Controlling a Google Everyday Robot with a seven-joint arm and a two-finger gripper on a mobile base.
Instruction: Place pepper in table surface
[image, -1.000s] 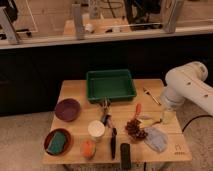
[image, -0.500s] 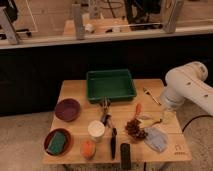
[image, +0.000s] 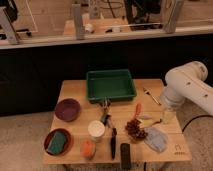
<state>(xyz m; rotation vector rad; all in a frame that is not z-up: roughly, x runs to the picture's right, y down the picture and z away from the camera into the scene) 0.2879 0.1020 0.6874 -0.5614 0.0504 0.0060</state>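
Pepper (image: 138, 109): in the camera view, a slender orange-red piece lying flat on the wood, right of centre in the frame, just below the lower right corner of the green bin (image: 110, 85) and outside it.
Table surface (image: 75, 90): light tan top filling the middle of the frame; the pepper rests directly on it.
Gripper (image: 167, 114): at the right side of the table, hanging below the white arm (image: 187, 86), near the pepper but apart from it; I cannot tell whether it is open, closed or holding anything.
Neighbours: a yellow curved piece (image: 150, 121) and a brown clustered object (image: 134, 129) sit just below the pepper, with a grey cloth (image: 156, 138) toward the lower right.
Elsewhere: a purple bowl (image: 67, 109), a white cup (image: 96, 129) and a rounder orange object (image: 88, 147) lie left of centre, well apart from the pepper.
Step in hand: judging by the pepper lying on the wood clear of the gripper, the reach is only about to start.
Next move: probably a reach, which calls for moving the gripper to the left, without brushing the clutter beside the pepper.
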